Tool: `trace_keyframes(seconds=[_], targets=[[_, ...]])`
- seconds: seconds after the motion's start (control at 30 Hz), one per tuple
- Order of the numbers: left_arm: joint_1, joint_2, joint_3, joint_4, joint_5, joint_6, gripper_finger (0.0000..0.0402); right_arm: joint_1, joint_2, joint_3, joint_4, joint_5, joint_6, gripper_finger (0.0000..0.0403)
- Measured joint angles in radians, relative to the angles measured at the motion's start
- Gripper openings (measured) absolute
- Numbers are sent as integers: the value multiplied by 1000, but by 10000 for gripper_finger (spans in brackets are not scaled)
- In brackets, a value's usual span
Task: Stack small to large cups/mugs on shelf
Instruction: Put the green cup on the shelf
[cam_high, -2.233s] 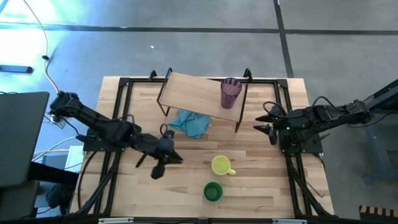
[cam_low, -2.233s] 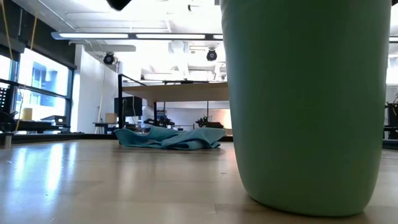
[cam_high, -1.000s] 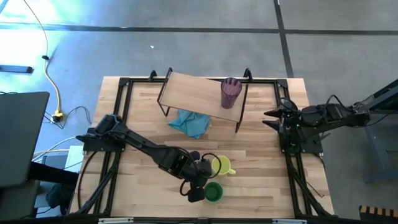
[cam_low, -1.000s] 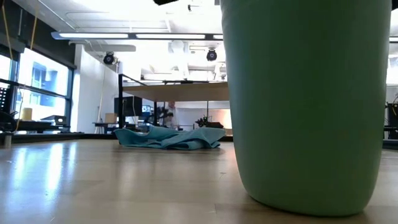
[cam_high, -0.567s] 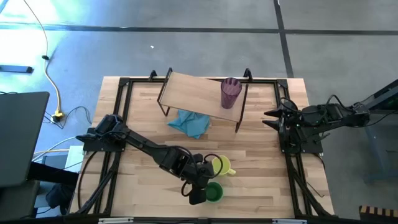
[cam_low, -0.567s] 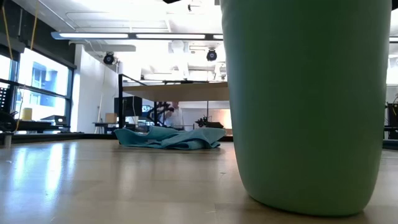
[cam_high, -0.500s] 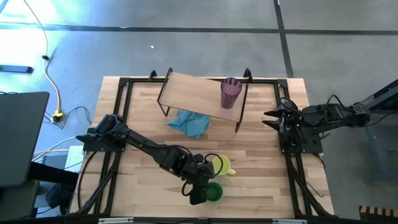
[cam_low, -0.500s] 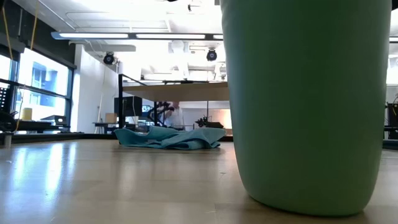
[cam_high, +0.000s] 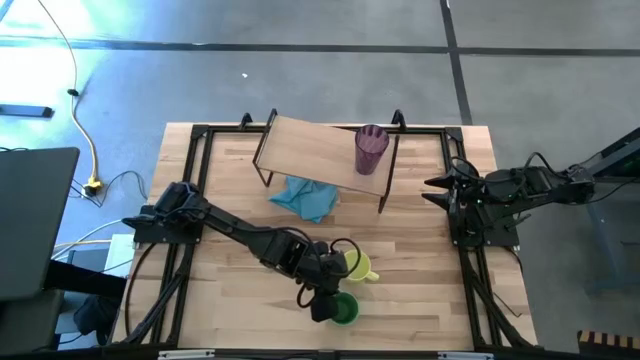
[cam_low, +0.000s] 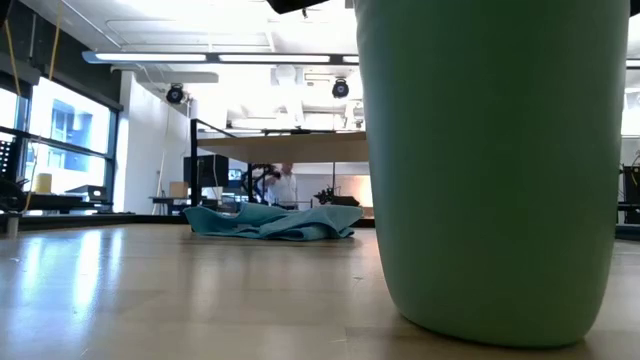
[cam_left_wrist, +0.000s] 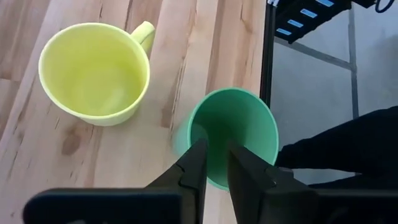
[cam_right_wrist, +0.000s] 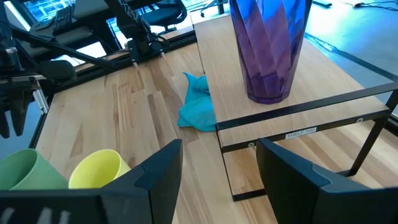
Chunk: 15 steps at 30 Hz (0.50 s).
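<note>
The green cup (cam_high: 343, 309) stands on its base near the table's near edge and fills the low view (cam_low: 495, 170). The yellow mug (cam_high: 355, 265) stands just beyond it, its handle toward the right. The purple tumbler (cam_high: 371, 148) stands upright on the right end of the shelf (cam_high: 315, 148). My left gripper (cam_left_wrist: 216, 149) is at the green cup's (cam_left_wrist: 239, 134) left rim, coming from above, with only a narrow gap between its fingers. My right gripper (cam_high: 427, 190) waits open at the table's right side, facing the shelf (cam_right_wrist: 336, 81). My left gripper's fingers (cam_left_wrist: 200, 155) show in front of the green cup's near-left rim (cam_left_wrist: 189, 134), slanting down from the table's left. I cannot tell whether they touch it. The cup stands flat on the table.
A crumpled teal cloth (cam_high: 305, 197) lies on the table under the shelf's near edge. A black metal frame (cam_high: 195, 180) runs along the table's sides. Bare wood lies between the shelf and the two cups.
My left gripper has shifted a little toward the table's right, closer over the green cup's left rim. The cups have stayed where they were.
</note>
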Motion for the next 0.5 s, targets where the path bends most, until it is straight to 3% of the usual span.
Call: trace_keyframes(seconds=[0.1, 0.37, 0.5], targets=[[1, 0, 0, 3, 0, 0, 83, 0, 0, 0, 0, 0, 0, 197], [1, 0, 0, 7, -21, 11, 225, 0, 0, 0, 0, 2, 0, 197], [1, 17, 1, 15, -16, 5, 263, 0, 0, 0, 0, 2, 0, 197]])
